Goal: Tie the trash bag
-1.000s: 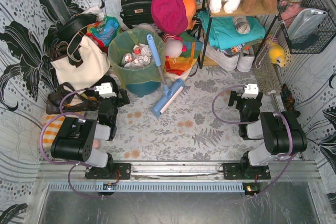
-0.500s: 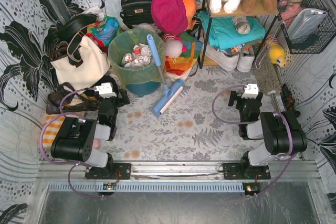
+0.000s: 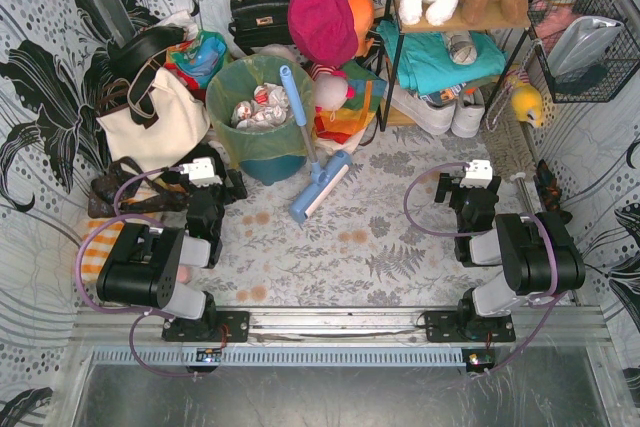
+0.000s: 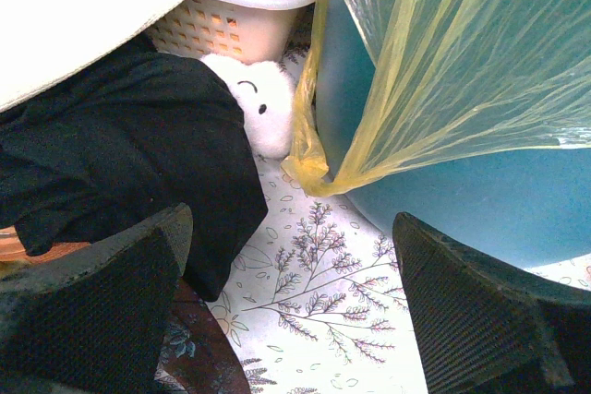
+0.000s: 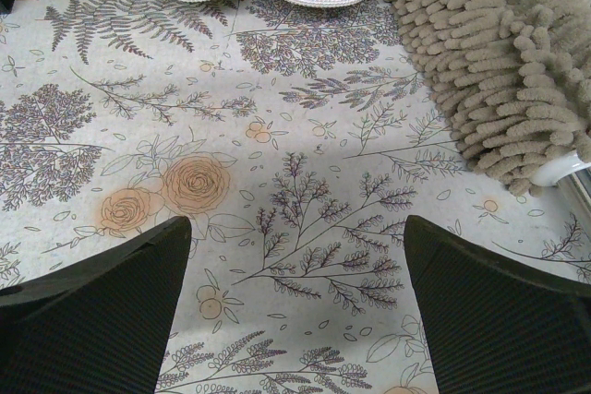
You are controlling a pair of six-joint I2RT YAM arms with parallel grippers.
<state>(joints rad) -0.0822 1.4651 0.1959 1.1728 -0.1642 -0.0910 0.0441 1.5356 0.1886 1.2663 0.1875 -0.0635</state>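
The trash bag (image 3: 240, 82) is thin yellow-green plastic lining a teal bin (image 3: 268, 159) at the back centre-left, with crumpled white paper (image 3: 254, 107) inside. In the left wrist view the bag (image 4: 452, 53) hangs over the teal bin (image 4: 480, 205) ahead on the right. My left gripper (image 3: 213, 185) is open and empty, low over the floor just left of the bin; its jaws stand wide apart (image 4: 291, 306). My right gripper (image 3: 470, 187) is open and empty over the floral floor at the right (image 5: 295, 297).
A blue squeegee mop (image 3: 310, 162) leans on the bin's right side. A cream tote bag (image 3: 155, 122) and black fabric (image 4: 120, 163) lie left of the bin. A shelf with shoes (image 3: 440, 107), a shaggy mop head and plush toys crowd the back.
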